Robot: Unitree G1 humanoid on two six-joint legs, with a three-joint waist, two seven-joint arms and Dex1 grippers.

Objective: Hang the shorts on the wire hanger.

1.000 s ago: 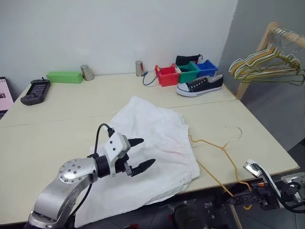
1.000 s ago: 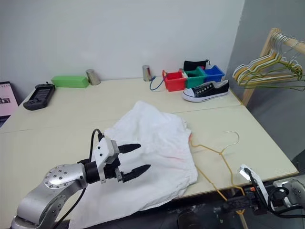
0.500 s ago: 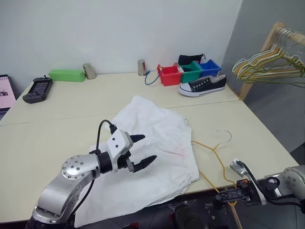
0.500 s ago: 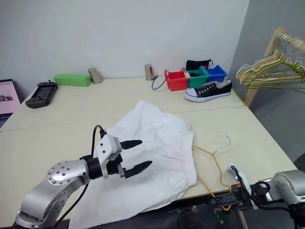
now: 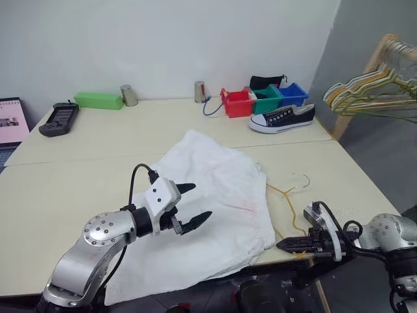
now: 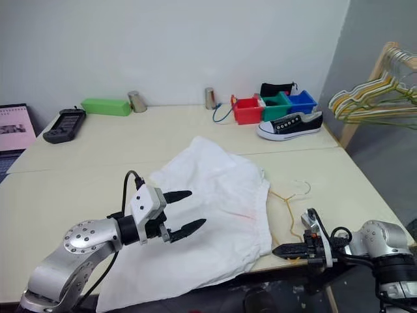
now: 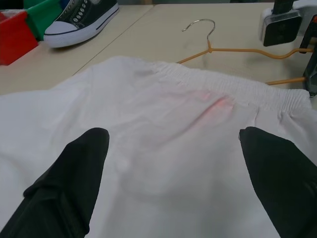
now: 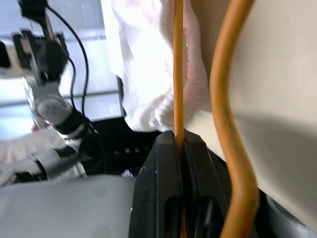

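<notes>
You have the shorts [image 5: 212, 202], thin crumpled white fabric, spread mid-table; the wire hanger [image 5: 290, 192], slim yellow-gold wire, beside them, pinched in the right gripper [image 5: 285, 245]; left gripper [image 5: 191, 207] spread above the cloth; red, green, blue bins [image 5: 263, 100], contents unclear.

The left arm [image 5: 91, 251] is a rounded silver-grey metal shell with a disc-shaped joint cap ringed by small dark screws. A black cable loops over its black wrist to a white angular block. The left gripper [image 5: 190, 207] has two black, tapered, pointed fingers [image 7: 74, 173]. The right arm [image 5: 391, 235] is the same silver-grey, with looping black cables, and the right gripper [image 5: 284, 245] is black.
</notes>
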